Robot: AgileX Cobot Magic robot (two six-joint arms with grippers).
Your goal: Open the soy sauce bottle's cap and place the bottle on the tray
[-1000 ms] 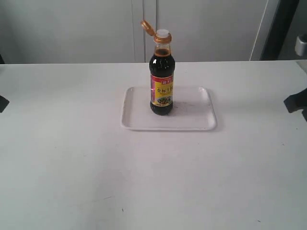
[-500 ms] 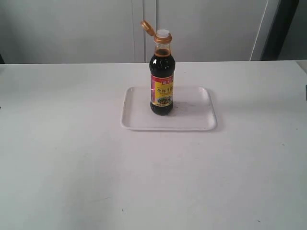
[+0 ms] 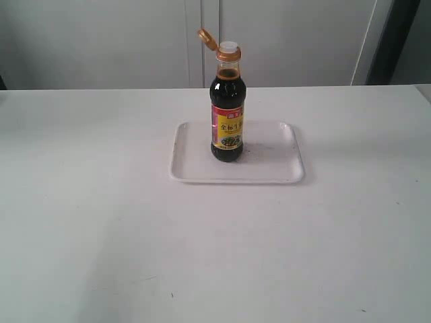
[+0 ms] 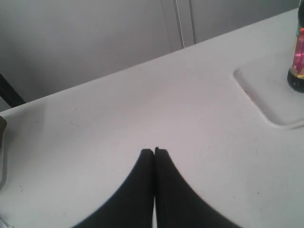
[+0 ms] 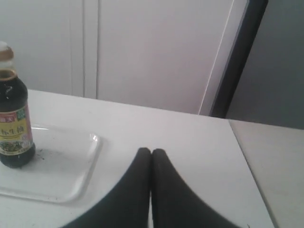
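the glassy soy sauce bottle point(image 3: 227, 111) is standing upright on the flat white tray point(image 3: 269, 168) (rounded corners) toward the desk's far edge, its golden cap point(image 3: 207, 38) tilting open. the left gripper point(image 4: 154, 151) and right gripper point(image 5: 151, 151) are both pinching closed, gripping nothing.

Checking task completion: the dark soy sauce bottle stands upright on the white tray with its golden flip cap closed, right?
Not quite. The golden-tan flip cap is open, hinged back off the white spout, as the exterior view shows. The dark soy sauce bottle does stand upright on the white rectangular tray.
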